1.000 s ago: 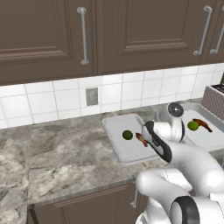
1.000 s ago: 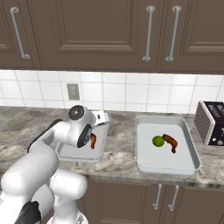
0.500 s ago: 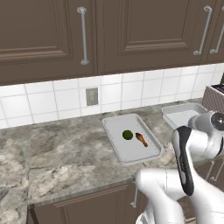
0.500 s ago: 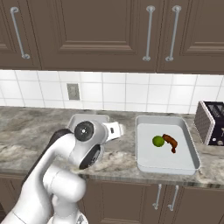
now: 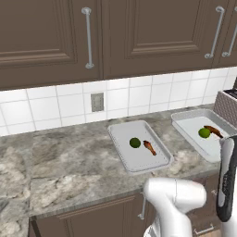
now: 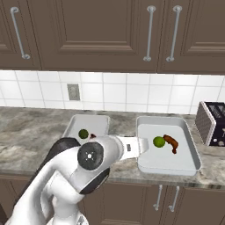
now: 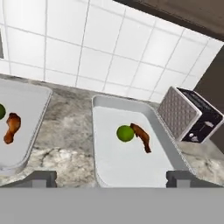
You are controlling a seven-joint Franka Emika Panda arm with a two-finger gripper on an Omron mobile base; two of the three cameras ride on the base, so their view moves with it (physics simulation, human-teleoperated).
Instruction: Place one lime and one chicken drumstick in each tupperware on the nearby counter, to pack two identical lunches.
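Two grey tupperware trays rest on the mottled stone counter (image 5: 69,162). The left tupperware (image 5: 121,157) (image 6: 99,121) (image 7: 33,98) holds a lime (image 5: 134,142) (image 6: 83,133) and a brown chicken drumstick (image 5: 149,147) (image 7: 12,127). In the right tupperware (image 5: 190,121) (image 6: 165,163) (image 7: 127,168) lie another lime (image 5: 204,133) (image 6: 158,141) (image 7: 125,133) and drumstick (image 5: 214,131) (image 6: 170,142) (image 7: 141,136), touching each other. My gripper (image 7: 111,179) is open and empty, held in the air short of the right tupperware, its fingertips (image 7: 41,177) spread wide.
A dark toaster (image 5: 229,105) (image 6: 211,124) (image 7: 188,116) stands just right of the right tupperware. White tiled wall with a socket (image 5: 97,102) and dark upper cabinets rise behind. My white arm (image 6: 88,167) crosses in front of the left tupperware.
The arm has drawn back from the left tupperware and swung right and down toward the right one. The drumstick in the left tupperware now lies uncovered.
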